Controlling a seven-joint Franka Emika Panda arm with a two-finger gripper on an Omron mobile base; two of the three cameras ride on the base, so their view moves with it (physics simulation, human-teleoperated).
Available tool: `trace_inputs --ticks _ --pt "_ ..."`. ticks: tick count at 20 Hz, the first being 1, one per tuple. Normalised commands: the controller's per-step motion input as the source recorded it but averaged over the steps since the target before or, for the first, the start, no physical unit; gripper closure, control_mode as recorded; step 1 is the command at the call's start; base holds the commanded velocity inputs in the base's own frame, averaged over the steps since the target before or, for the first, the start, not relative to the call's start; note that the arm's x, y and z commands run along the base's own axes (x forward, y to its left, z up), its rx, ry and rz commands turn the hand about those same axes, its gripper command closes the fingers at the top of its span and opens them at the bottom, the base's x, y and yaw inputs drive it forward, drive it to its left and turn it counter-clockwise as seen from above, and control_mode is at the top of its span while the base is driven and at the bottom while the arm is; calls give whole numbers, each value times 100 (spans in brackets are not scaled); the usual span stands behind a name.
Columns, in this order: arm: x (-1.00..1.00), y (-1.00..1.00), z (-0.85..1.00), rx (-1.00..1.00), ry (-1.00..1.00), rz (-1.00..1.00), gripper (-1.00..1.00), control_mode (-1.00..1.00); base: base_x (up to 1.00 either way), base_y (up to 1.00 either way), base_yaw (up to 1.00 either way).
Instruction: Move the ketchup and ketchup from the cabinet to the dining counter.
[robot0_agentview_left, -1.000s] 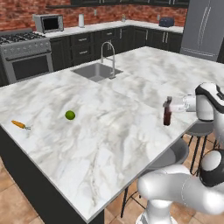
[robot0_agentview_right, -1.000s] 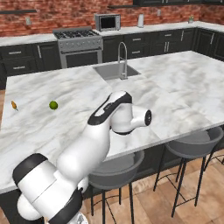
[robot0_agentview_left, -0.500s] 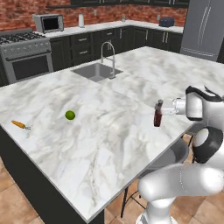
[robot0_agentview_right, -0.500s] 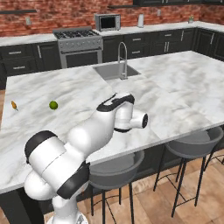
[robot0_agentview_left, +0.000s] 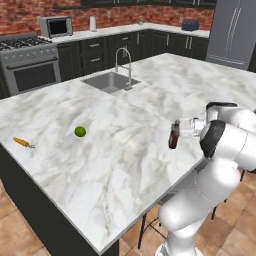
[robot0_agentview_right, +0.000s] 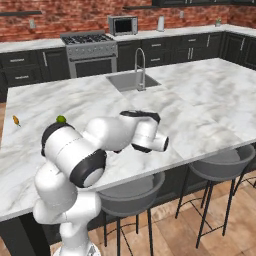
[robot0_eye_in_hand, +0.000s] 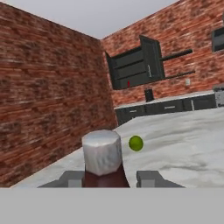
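In the hand view the bottle (robot0_eye_in_hand: 104, 159) is cut off below its grey cap and dark shoulders, so whether it rests on the counter (robot0_eye_in_hand: 183, 144) cannot be told. In the left base view the gripper (robot0_agentview_left: 180, 131) is plainly visible just right of the bottle. Far back, a small red speck in the open cabinet (robot0_eye_in_hand: 135, 65) is perhaps another bottle.

Even, bright rendered light; faint soft shadows, coarse low-resolution blur.
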Motion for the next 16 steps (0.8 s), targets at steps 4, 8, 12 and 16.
trace_inputs --ticks 4,8,12,16 --pt "22 0 -32 0 -6 14 100 -100 0 0 0" --pt "22 0 -30 -1 -6 10 100 -100 0 0 0" --pt "32 0 -32 0 -4 3 100 -100 0 0 0" --pt "31 0 -32 0 -1 0 100 -100 0 0 0"
